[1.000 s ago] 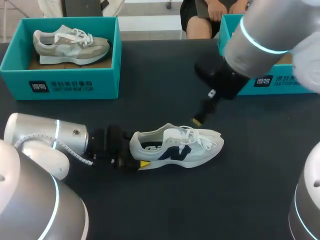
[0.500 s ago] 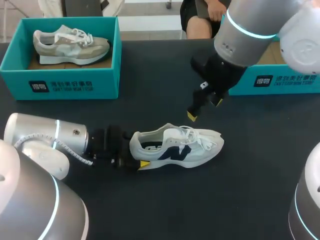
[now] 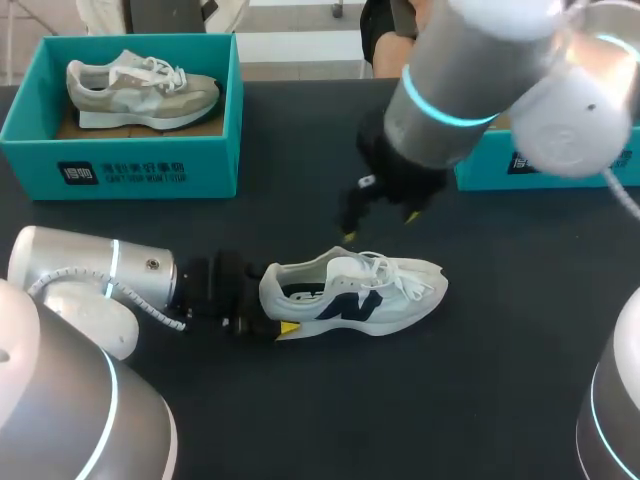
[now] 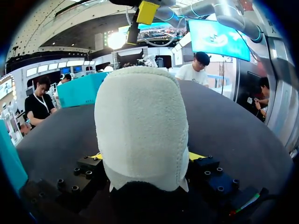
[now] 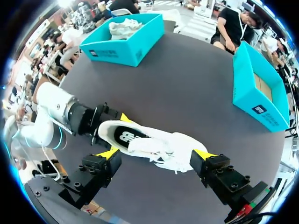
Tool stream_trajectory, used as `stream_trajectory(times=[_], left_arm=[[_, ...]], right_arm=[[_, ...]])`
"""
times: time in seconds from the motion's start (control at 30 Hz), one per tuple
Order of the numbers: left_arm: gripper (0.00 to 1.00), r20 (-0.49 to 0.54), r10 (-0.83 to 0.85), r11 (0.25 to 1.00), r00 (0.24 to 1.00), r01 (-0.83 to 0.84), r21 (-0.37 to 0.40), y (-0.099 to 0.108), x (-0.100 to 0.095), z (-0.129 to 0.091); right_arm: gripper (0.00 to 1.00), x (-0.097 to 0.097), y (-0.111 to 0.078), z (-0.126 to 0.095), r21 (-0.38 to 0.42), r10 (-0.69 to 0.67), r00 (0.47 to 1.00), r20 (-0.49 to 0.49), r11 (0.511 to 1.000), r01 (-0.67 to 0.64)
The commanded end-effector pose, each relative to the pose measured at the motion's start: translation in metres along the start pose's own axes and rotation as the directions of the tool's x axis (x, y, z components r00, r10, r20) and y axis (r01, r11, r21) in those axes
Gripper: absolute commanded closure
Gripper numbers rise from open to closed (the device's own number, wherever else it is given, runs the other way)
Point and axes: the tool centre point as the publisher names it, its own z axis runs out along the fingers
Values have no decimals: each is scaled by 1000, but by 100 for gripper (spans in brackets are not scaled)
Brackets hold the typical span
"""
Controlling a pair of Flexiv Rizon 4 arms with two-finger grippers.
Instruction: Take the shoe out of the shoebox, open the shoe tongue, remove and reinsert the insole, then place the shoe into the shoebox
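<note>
A white shoe [image 3: 355, 290] with a dark logo lies on its sole on the black table [image 3: 300, 400], toe pointing right. My left gripper [image 3: 272, 312] is shut on its heel; in the left wrist view the pale heel [image 4: 142, 126] fills the gap between both yellow tips. My right gripper [image 3: 380, 225] hangs open above the shoe's laces, and in its wrist view the shoe [image 5: 154, 144] lies below, between the spread fingers [image 5: 108, 153]. The empty teal shoebox [image 5: 259, 88] stands at the far right, largely hidden by my right arm in the head view.
A second teal box [image 3: 120, 150] at the far left holds a grey shoe [image 3: 140, 85]. Bare black table lies in front of the white shoe and between the two boxes.
My right arm has swung left from near the right box, bringing its open gripper over the white shoe. The left gripper and the shoe have not moved.
</note>
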Motion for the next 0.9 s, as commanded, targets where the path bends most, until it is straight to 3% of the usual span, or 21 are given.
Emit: stream_trajectory(times=[0.03, 0.13, 0.63, 0.77, 0.9], left_arm=[[100, 0, 0, 1000, 1000, 0, -2, 1, 2, 3], [100, 0, 0, 1000, 1000, 0, -2, 1, 2, 3], [100, 0, 0, 1000, 1000, 0, -2, 1, 2, 3], [100, 0, 0, 1000, 1000, 0, -2, 1, 2, 3], [100, 0, 0, 1000, 1000, 0, -2, 1, 2, 3]], right_arm=[[0, 35, 2, 31, 1, 34, 998, 53, 999, -34], [0, 47, -3, 41, -15, 79, 996, 49, 997, -78], [0, 47, -3, 41, -15, 79, 996, 49, 997, -78], [0, 46, -5, 60, -38, 153, 988, 36, 988, -152], [0, 42, -5, 73, -36, 187, 979, 83, 982, -185]])
